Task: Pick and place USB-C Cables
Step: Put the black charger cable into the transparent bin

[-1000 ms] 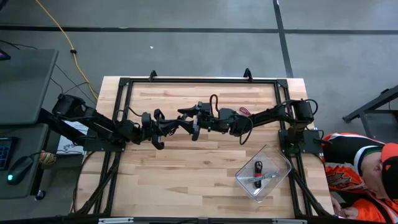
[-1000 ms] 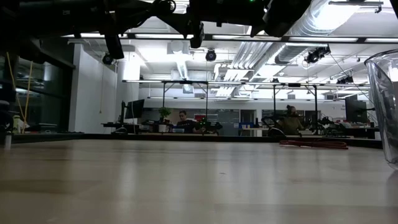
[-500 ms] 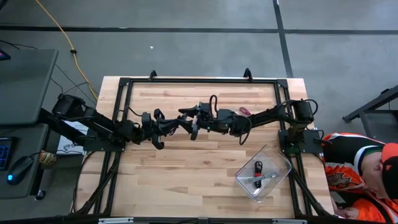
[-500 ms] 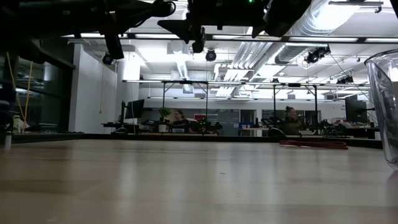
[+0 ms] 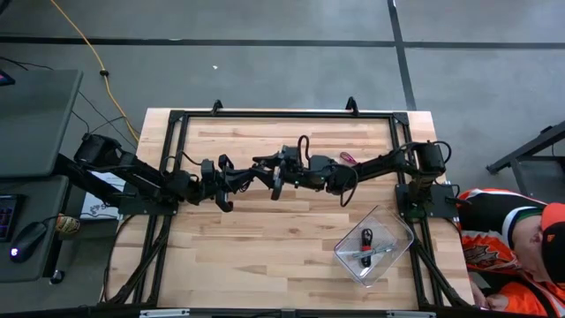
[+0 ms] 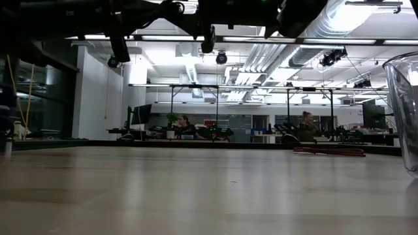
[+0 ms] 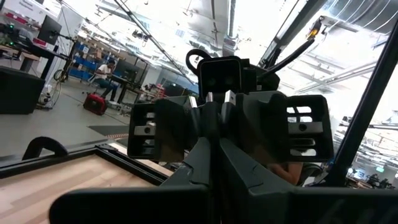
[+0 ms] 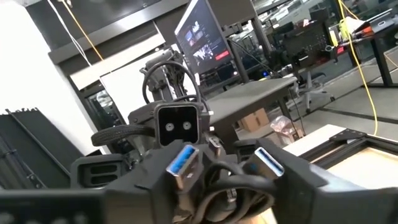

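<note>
Both arms meet in mid-air over the table's middle. My left gripper [image 5: 261, 174] is shut on a black USB-A cable bundle [image 8: 227, 183], whose two silver plugs [image 8: 184, 165] stick up. My right gripper [image 5: 275, 173] faces it, fingers apart on either side of the bundle; whether they touch it I cannot tell. A pinkish-red cable [image 5: 347, 159] lies flat on the table beside the right arm. A black cable [image 5: 366, 237] and a silver-grey one [image 5: 371, 254] lie in the clear container [image 5: 395, 231]. My left gripper holds the black bundle level, coming from the table's left side. In the right wrist view the bundle's loops [image 8: 231, 193] hide its fingertips, so which part they pinch cannot be told. The bundle is lifted clear of the table, plugs upward.
The clear container stands at the table's near right; its wall [image 6: 405, 111] shows in the low view. A person in orange [image 5: 521, 252] sits just past the right edge. A black frame [image 5: 282, 116] runs around the tabletop. Bare wood lies below the two grippers.
My right gripper's fingers have drawn closer together around the bundle. Both arms have kept their places, and the left gripper has stayed shut.
</note>
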Motion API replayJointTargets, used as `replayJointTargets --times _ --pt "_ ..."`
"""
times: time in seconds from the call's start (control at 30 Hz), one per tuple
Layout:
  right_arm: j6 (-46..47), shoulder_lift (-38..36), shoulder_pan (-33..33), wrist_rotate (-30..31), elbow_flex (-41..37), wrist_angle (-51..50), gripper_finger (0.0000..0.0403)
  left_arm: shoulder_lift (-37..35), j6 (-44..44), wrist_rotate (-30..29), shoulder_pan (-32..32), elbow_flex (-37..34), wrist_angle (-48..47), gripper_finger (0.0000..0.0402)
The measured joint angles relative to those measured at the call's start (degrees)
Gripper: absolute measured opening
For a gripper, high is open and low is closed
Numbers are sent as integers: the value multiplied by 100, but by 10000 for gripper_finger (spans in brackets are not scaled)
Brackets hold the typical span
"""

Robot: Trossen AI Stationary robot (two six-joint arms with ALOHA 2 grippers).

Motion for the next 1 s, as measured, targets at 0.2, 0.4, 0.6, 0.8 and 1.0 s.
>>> replayJointTargets --times 0.2,0.4,0.6,0.8,1.0 --pt "-7 -1 4 -17 2 12 105 0 -1 -78 0 -4 -2 0" --pt "-83 -2 2 4 -5 -2 51 -2 -17 -171 2 -4 -52 0" --pt "-86 -2 2 4 -5 -29 55 -4 -3 -163 2 -4 -115 5" --pt "-85 -2 2 -23 -5 -77 53 -3 -2 -106 0 -4 -191 43" --pt "-87 -2 -4 2 -5 -66 52 -2 -1 -6 -4 -4 -199 122"
